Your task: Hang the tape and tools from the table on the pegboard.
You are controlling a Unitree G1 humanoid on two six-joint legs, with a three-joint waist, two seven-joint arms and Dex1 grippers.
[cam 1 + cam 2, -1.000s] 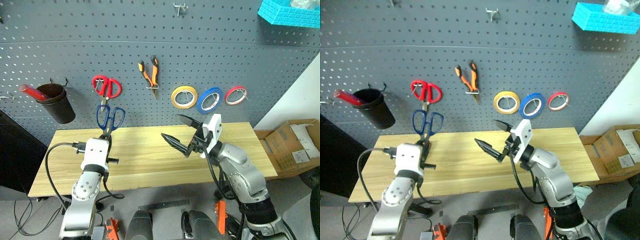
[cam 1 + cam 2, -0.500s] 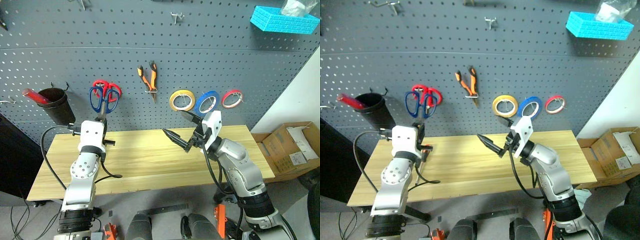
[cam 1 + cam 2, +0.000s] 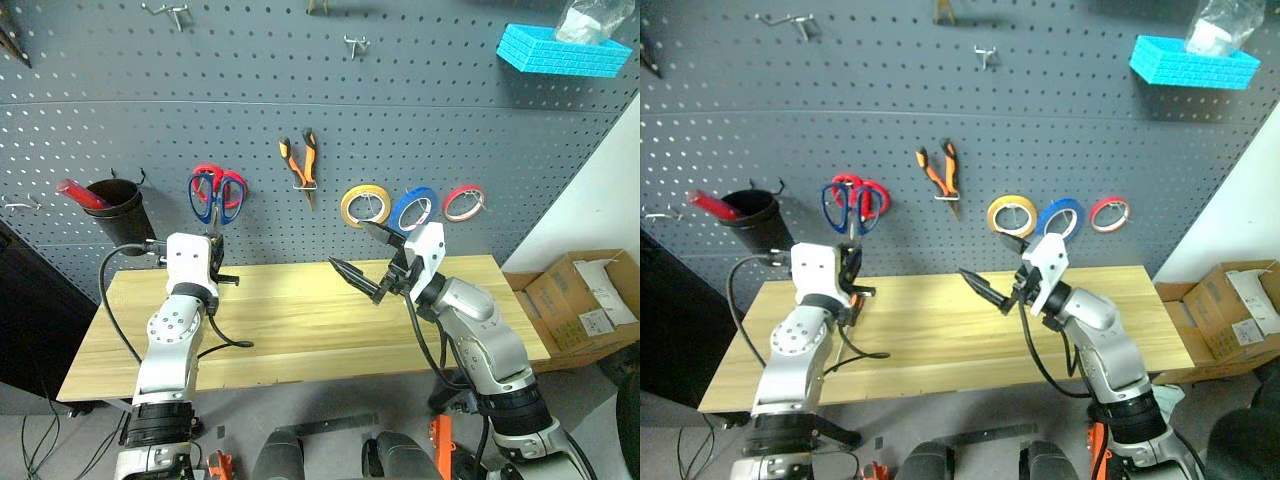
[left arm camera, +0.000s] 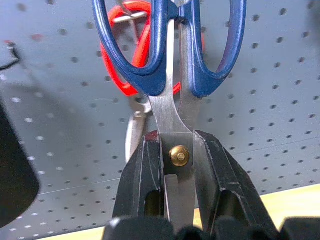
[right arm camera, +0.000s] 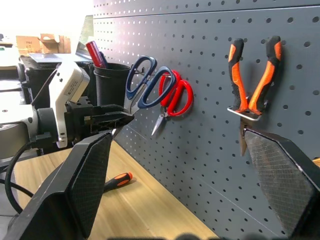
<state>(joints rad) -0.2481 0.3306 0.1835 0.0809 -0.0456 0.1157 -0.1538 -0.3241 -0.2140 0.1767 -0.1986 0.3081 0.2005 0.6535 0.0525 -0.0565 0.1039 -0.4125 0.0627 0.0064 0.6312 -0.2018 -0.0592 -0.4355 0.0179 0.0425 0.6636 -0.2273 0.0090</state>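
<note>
Two tools work above the bench [image 3: 300, 330]: the left tool [image 4: 178, 165] is clamped on the blades of the blue scissors [image 3: 212, 200], handles raised against the pegboard [image 3: 300, 110] over the red scissors [image 3: 232, 183], while the right tool [image 3: 365, 262] hangs spread wide, empty. Beyond, the pliers [image 3: 300, 165] and blue tape [image 3: 415, 208] hang on hooks; the screwdriver [image 5: 116, 180] lies on the bench.

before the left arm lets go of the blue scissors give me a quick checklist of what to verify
1. Left gripper clamped on the dark-blue-handled scissors at the pivot: ok.
2. Blue handles raised to the dark grey pegboard, overlapping the red-handled scissors hanging there: ok.
3. A handle loop actually over a hook: cannot tell, so do not release yet.
4. Right gripper open, empty and away from the left side: ok.
5. Orange-and-black pliers and blue tape roll hanging: ok.
6. Orange-and-black screwdriver hung: not ok, it lies on the light wood table.
</note>
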